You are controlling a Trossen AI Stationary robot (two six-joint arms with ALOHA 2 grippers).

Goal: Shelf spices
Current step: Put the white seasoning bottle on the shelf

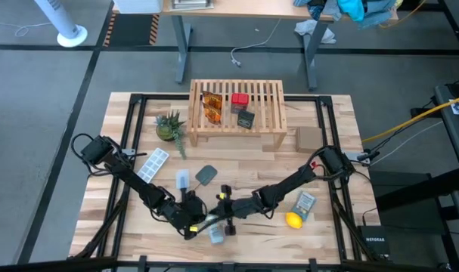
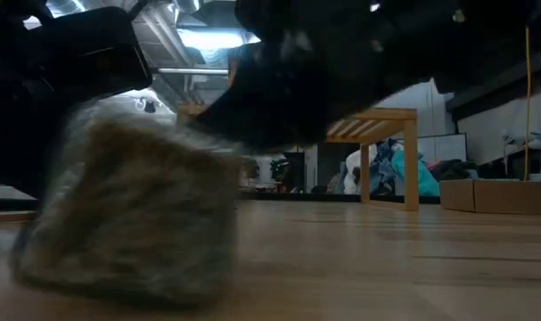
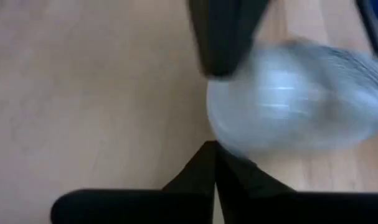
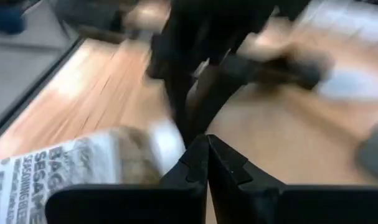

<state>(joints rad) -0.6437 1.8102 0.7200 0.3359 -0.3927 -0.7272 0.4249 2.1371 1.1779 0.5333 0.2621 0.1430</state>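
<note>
Both grippers crowd the clear white-capped bottle (image 1: 216,233) lying at the plank table's (image 1: 327,136) near edge; your right gripper (image 1: 227,210) is pinched together and empty, the left gripper's (image 1: 196,224) jaws I cannot tell, so grip squarely before lifting toward the light wooden slatted shelf (image 1: 271,102).

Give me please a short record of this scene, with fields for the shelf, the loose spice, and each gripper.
shelf: wooden rack at the table's far side
on shelf: two amber packets, red box, black box
loose spice: clear bottle at the near edge
left gripper: at the bottle, shut
right gripper: beside the bottle, shut
</note>
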